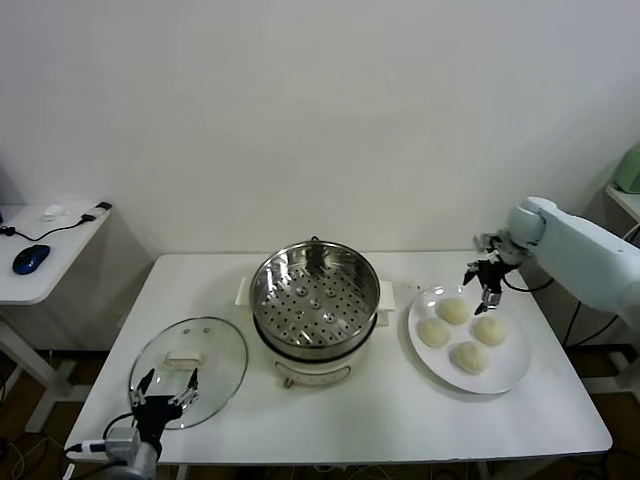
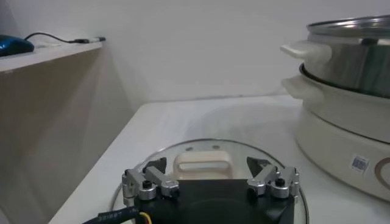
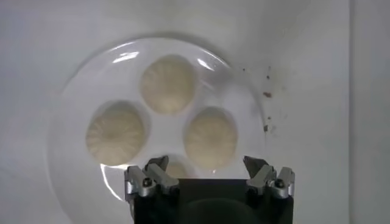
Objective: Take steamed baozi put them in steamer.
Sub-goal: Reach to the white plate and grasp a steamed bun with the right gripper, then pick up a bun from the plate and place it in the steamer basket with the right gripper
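Observation:
Several cream-white baozi (image 1: pixel 453 310) lie on a flat white plate (image 1: pixel 510 365) at the right of the table. My right gripper (image 1: pixel 485 280) is open and empty, hovering above the plate's far edge. In the right wrist view, three baozi (image 3: pixel 169 83) show in full on the plate (image 3: pixel 76 85), and one (image 3: pixel 177 168) is partly hidden behind my open gripper (image 3: pixel 205 163). The steel steamer (image 1: pixel 315 300) with its perforated tray stands uncovered in the table's middle. My left gripper (image 1: pixel 165 388) is open and empty, low at the table's front left.
A clear glass lid (image 1: pixel 188 368) with a white handle lies flat at the front left, under the left gripper (image 2: pixel 207 164); the lid (image 2: pixel 183 149) and the steamer's side (image 2: pixel 347 122) show in the left wrist view. A side desk (image 1: pixel 40 250) stands to the left.

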`<action>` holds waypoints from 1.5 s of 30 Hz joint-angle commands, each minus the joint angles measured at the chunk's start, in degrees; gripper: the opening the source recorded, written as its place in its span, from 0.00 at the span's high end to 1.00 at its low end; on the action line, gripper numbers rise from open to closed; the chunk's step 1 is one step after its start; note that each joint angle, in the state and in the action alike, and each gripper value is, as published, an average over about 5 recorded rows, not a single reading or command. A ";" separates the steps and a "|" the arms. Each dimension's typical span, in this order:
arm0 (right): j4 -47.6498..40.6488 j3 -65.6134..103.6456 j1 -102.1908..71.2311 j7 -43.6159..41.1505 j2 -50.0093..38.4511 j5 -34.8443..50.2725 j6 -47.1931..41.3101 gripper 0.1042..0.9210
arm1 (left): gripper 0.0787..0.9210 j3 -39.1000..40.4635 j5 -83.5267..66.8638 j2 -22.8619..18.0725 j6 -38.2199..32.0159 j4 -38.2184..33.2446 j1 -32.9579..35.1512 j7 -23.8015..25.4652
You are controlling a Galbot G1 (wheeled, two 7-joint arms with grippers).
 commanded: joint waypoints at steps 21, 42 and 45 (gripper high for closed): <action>-13.04 10.29 -6.79 3.10 9.14 -14.09 1.69 0.25 | 0.12 0.58 0.43 -0.14 -0.37 0.59 0.37 0.00; 17.34 -10.10 18.34 0.60 -1.85 5.81 7.87 0.32 | 0.12 0.54 1.95 -0.79 -1.04 -1.85 1.82 -0.13; 22.21 -17.36 29.02 0.17 -0.25 13.74 11.87 0.32 | 0.12 0.47 2.05 -0.76 -1.07 -2.47 2.06 -0.16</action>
